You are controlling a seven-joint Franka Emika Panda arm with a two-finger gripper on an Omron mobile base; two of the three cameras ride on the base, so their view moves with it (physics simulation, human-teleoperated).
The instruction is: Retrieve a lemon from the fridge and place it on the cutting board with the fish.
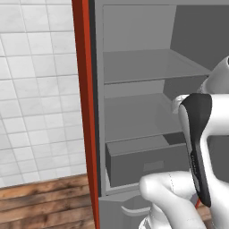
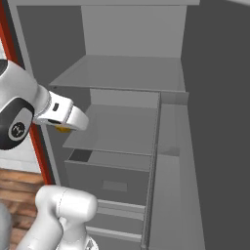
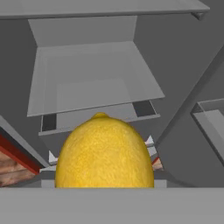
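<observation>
- Lemon [image 3: 104, 151] sits clamped in my gripper [image 2: 63, 128], filling the lower middle of the hand view, its pointed tip toward the fridge [image 2: 132, 78] interior.
- I see it just off the front edge of the middle shelf [image 2: 114, 129], at the shelf's left corner.
- Fridge lies straight ahead; I judge the coming move is backward, out past the open door [image 2: 166, 185].

— Which colours are seen at the frame centre?
— The lemon [image 3: 105, 153] is rendered bright yellow with a finely dimpled skin; the fridge [image 1: 134, 67] is shown matte grey throughout.
— And at the left?
— White tiles [image 1: 36, 89], a red-orange panel [image 1: 85, 89], and brown streaked planks [image 1: 40, 201] are shown.
</observation>
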